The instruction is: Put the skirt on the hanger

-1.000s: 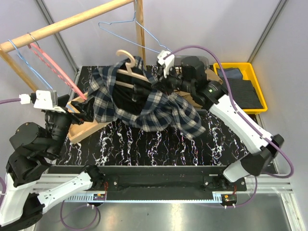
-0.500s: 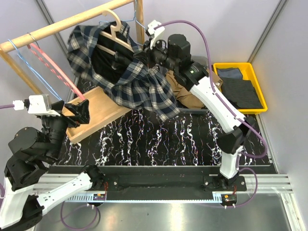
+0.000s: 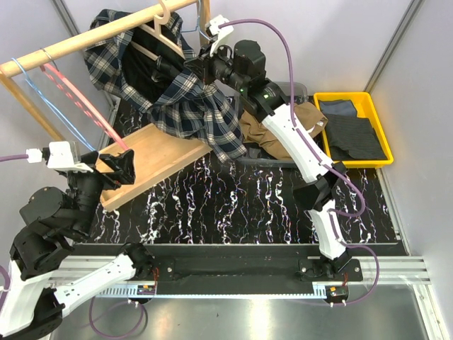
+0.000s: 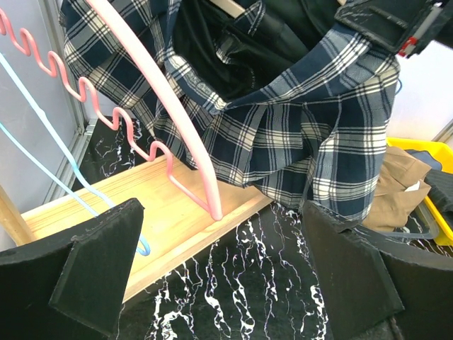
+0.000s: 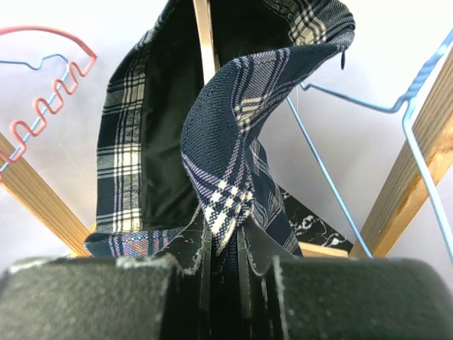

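I count two arms, four hangers, one skirt and one tray.

Far left, my left gripper (image 4: pixel 223 278) hovers over the near-left end of the wooden board (image 3: pixel 159 157) with its jaws spread wide and nothing between them. The left blue hanger (image 4: pixel 141 245) and the single pink hanger (image 4: pixel 177 127) both hang from the left end of the rail (image 3: pixel 85 39). Their lower ends hang in the air above the board, which sits on the black marbled worktop (image 3: pixel 241 205).

Further along the rail is the one plaid skirt (image 3: pixel 187 106), draped on the one wooden hanger (image 3: pixel 150 37). That hanger's hook is up at the rail. My right gripper (image 5: pixel 225 248) is raised beside it, jaws nearly together, pinching a fold of the skirt's plaid cloth.

Just right of that, by the upright post (image 3: pixel 206 18), hangs the right blue hanger (image 5: pixel 408 106), bare wire with nothing on it.

There is a tan heap of other cloth at the far side of the worktop, under my right arm. It seems to sit in a clear tub, though I cannot make the tub out well. Neither gripper is touching the tan heap, and it is well apart from both blue hangers.

At far right is the yellow tray (image 3: pixel 379 117), holding dark folded cloth (image 3: pixel 357 138).
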Controlling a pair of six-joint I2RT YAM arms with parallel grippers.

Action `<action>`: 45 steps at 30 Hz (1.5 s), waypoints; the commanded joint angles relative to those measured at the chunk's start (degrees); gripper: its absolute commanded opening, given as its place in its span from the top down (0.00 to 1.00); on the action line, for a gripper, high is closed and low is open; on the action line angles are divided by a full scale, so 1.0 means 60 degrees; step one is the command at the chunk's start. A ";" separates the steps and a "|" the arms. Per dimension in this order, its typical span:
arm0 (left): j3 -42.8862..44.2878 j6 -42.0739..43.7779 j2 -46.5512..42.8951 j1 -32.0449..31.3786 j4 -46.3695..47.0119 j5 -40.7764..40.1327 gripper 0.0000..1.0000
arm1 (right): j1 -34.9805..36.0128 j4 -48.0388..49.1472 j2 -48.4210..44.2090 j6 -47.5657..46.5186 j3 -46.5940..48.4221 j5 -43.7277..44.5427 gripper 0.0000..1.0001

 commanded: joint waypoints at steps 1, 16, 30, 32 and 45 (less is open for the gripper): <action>-0.0075 -0.0145 -0.0066 -0.0022 0.0200 -0.0201 0.01 | 0.0172 0.1177 0.0068 0.0281 0.0735 0.0055 1.00; -0.0134 -0.0219 -0.0198 -0.0022 0.0200 -0.0172 0.01 | 0.1066 0.0913 0.0859 -0.0085 0.1276 0.0009 1.00; -0.0207 -0.0233 -0.0520 -0.0022 0.0200 -0.0245 0.01 | 0.2721 0.1206 0.1020 -0.0714 0.1233 0.1005 1.00; -0.0237 -0.0233 -0.0549 -0.0022 0.0200 -0.0245 0.01 | 0.3056 0.1235 0.1035 -0.0802 0.1233 0.1064 1.00; -0.0398 -0.0145 -0.0828 -0.0022 0.0200 -0.0084 0.01 | 0.3835 0.1001 0.0640 -0.1520 0.0721 0.2572 0.32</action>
